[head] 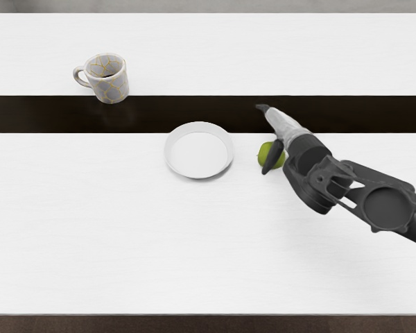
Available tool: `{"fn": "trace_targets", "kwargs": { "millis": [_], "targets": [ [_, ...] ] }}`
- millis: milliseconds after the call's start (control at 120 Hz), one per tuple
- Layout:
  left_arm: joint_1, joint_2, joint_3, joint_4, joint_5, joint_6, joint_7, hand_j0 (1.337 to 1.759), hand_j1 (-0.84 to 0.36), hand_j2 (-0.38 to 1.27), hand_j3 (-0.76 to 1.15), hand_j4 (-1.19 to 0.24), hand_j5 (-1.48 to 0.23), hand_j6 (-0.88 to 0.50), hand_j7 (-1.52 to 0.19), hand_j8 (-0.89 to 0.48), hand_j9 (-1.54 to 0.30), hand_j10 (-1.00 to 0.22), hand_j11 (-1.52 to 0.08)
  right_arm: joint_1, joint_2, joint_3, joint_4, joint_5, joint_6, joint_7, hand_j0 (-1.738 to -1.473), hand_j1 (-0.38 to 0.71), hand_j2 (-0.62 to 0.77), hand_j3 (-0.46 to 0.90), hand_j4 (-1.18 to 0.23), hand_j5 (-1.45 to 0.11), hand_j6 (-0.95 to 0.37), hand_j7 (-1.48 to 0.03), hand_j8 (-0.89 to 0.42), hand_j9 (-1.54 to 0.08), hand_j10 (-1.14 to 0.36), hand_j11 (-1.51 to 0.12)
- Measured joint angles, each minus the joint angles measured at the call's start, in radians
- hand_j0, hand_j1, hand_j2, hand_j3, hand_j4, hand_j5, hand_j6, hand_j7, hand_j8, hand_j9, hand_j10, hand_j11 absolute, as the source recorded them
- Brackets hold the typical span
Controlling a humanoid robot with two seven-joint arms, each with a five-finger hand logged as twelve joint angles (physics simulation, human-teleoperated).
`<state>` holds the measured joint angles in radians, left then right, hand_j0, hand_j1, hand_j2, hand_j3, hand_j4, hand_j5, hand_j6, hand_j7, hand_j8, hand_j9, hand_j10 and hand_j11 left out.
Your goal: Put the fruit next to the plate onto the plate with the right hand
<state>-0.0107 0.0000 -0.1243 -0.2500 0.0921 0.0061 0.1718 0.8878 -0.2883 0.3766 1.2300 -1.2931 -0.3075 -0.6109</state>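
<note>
Fruit status: small round green fruit (264,153) sits on the white table (125,243) just beside the round white plate (170,149). Right hand (291,142) is at it, can't tell if it's gripping. Probably needs a snug hold before lifting.

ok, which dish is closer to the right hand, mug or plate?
The white plate, just left of the right hand; the patterned mug sits far back-left.

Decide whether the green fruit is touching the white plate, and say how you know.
Apart. The head view shows a strip of bare white table between the green fruit and the right rim of the plate.
</note>
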Motion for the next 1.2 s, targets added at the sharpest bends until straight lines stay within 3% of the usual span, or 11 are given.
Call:
{"fn": "trace_targets", "kwargs": {
  "millis": [208,267,692,875,1092,1200],
  "targets": [
    [0.0,0.0,0.0,0.0,0.0,0.0,0.0,1.658,0.34,0.0,0.0,-0.01,-0.01,-0.01,-0.01,-0.01,-0.01,-0.01,-0.01,-0.014,-0.027,-0.001,-0.01,0.019,0.0,0.001,-1.658,-0.13,-0.05,0.0,-0.2,-0.28,-0.21,-0.27,-0.2,-0.28,-0.2,-0.28],
    [0.0,0.0,0.0,0.0,0.0,0.0,0.0,1.658,0.34,0.0,0.0,-0.01,-0.01,-0.01,-0.01,-0.01,-0.01,-0.01,-0.01,-0.018,-0.026,-0.001,-0.01,0.02,-0.001,0.001,-1.659,-0.04,0.1,0.0,-0.23,-0.31,-0.24,-0.3,-0.23,-0.31,-0.23,-0.31],
    [0.0,0.0,0.0,0.0,0.0,0.0,0.0,1.658,0.34,0.0,0.0,-0.01,-0.01,-0.01,-0.01,-0.01,-0.01,-0.01,-0.01,-0.027,-0.03,0.005,0.009,0.064,0.001,0.0,-1.658,0.17,-0.03,0.0,-0.44,-0.58,-0.45,-0.58,-0.45,-0.58,-0.44,-0.58],
    [0.0,0.0,0.0,0.0,0.0,0.0,0.0,1.658,0.34,0.0,0.0,-0.01,-0.01,-0.01,-0.01,-0.01,-0.01,-0.01,-0.01,-0.027,-0.03,0.005,0.014,0.067,0.002,-0.001,-1.657,0.21,0.07,0.0,-0.51,-0.67,-0.45,-0.67,-0.4,-0.67,-0.51,-0.67],
    [0.0,0.0,0.0,0.0,0.0,0.0,0.0,1.658,0.34,0.0,0.0,-0.01,-0.01,-0.01,-0.01,-0.01,-0.01,-0.01,-0.01,-0.026,-0.03,0.003,0.015,0.094,0.003,-0.001,-1.653,0.23,0.1,0.0,-0.63,-0.71,-0.42,-0.76,-0.37,-0.74,-0.48,-0.76],
    [0.0,0.0,0.0,0.0,0.0,0.0,0.0,1.658,0.34,0.0,0.0,-0.01,-0.01,-0.01,-0.01,-0.01,-0.01,-0.01,-0.01,-0.023,-0.031,0.033,0.015,0.131,0.005,0.0,-1.654,0.23,0.14,0.0,-0.62,-0.77,-0.41,-0.79,-0.37,-0.79,-0.49,-0.8]
  ]
}}
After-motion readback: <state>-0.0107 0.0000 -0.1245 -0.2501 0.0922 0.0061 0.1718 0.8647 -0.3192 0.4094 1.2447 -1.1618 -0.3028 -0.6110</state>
